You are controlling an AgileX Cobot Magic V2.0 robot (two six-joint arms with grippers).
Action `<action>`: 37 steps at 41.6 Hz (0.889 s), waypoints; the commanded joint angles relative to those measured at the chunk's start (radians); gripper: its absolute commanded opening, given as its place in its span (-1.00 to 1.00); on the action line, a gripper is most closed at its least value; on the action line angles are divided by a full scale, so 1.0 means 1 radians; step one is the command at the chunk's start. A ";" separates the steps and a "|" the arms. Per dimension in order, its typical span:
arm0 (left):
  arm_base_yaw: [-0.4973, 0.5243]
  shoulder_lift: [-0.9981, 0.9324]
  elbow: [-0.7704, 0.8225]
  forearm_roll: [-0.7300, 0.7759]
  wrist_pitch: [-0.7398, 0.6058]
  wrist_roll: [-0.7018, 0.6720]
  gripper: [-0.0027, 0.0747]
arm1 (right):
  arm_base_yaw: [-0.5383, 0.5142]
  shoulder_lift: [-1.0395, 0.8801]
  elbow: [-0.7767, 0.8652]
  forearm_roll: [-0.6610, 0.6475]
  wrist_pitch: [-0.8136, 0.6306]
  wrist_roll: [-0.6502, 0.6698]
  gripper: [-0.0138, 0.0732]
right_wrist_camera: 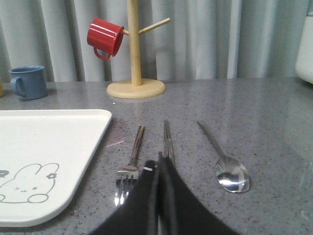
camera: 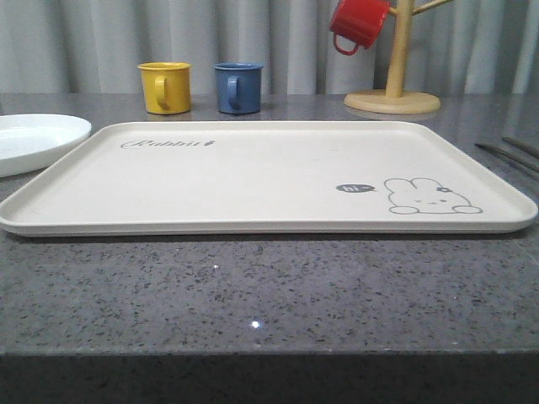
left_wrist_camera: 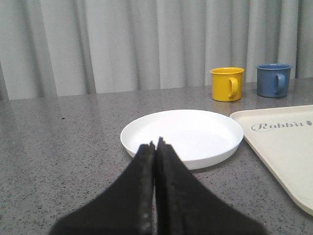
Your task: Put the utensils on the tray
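Observation:
The cream tray [camera: 253, 181] with its rabbit drawing lies flat in the middle of the table, nothing on it. A white plate [left_wrist_camera: 182, 134] sits to its left, just ahead of my left gripper [left_wrist_camera: 156, 143], which is shut and empty. On the tray's right side lie a fork [right_wrist_camera: 131, 164], a pair of chopsticks [right_wrist_camera: 167, 137] and a spoon [right_wrist_camera: 226, 160], side by side on the counter. My right gripper [right_wrist_camera: 159, 157] is shut with nothing in it, hovering over the near ends of the chopsticks and hiding them. The chopsticks [camera: 509, 151] show faintly at the right edge of the front view.
A yellow mug [camera: 165, 87] and a blue mug [camera: 237, 87] stand behind the tray. A wooden mug tree [camera: 394, 93] at the back right holds a red mug [camera: 358, 23]. Grey curtains close off the back. The counter's front edge runs close to the camera.

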 commanded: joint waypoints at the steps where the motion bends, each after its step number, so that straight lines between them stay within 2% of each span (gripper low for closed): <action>1: -0.007 -0.024 -0.003 -0.008 -0.080 0.002 -0.98 | -0.004 -0.017 -0.001 -0.010 -0.081 -0.002 -0.84; 23: -0.007 -0.024 -0.003 -0.008 -0.087 0.002 -0.98 | -0.004 -0.017 -0.001 -0.010 -0.081 -0.002 -0.84; 28: -0.007 -0.024 -0.003 -0.008 -0.087 0.002 -0.98 | -0.004 -0.017 -0.002 -0.010 -0.125 -0.002 -0.84; 34: -0.007 -0.024 -0.007 -0.008 -0.183 0.002 -0.98 | -0.004 -0.017 -0.027 -0.006 -0.136 -0.002 -0.84; 37: -0.007 -0.021 -0.035 -0.013 -0.188 0.000 -0.98 | -0.004 -0.017 -0.083 -0.005 -0.110 -0.002 -0.84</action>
